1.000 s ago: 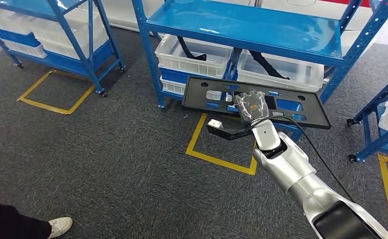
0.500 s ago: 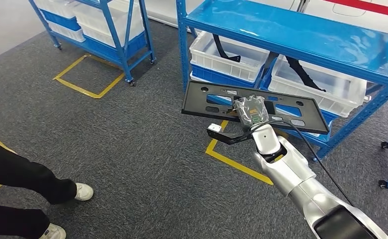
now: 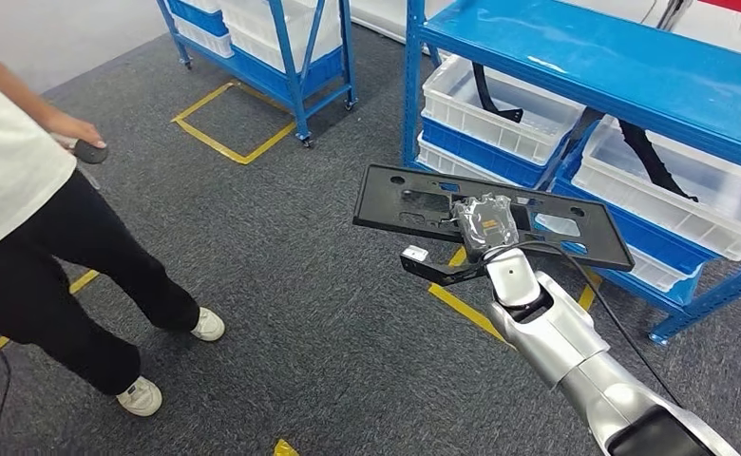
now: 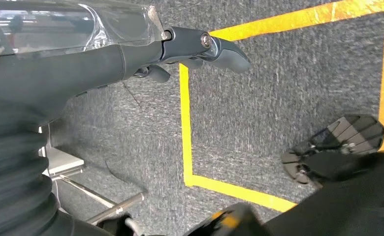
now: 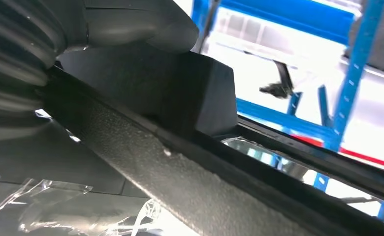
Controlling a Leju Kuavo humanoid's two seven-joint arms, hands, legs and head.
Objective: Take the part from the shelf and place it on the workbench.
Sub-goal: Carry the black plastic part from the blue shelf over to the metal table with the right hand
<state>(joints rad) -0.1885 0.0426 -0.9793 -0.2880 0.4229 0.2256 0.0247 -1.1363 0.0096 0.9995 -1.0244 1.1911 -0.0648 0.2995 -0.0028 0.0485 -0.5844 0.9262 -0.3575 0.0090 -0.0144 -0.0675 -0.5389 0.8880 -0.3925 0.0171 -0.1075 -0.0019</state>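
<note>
In the head view my right hand [image 3: 485,220] grips the part [image 3: 378,211], a long flat black panel with several cut-outs, near its middle. The panel is held roughly level above the carpet, in front of the blue shelf [image 3: 585,57]. The right wrist view shows the panel's dark textured edge [image 5: 180,167] running under the grey thumb [image 5: 131,19]. My left hand [image 4: 200,46] hangs over the carpet and holds nothing, its fingers apart.
A person in a white top and black trousers [image 3: 25,247] stands at the left with a small dark object [image 3: 89,150] in one hand. White bins [image 3: 500,109] sit on the shelf's lower level. A second blue shelf [image 3: 291,47] stands farther back. Yellow tape [image 3: 224,142] marks the floor.
The camera has turned, so the shelves slid to the right and the person came into view at the left. My right hand still holds the panel the same way.
</note>
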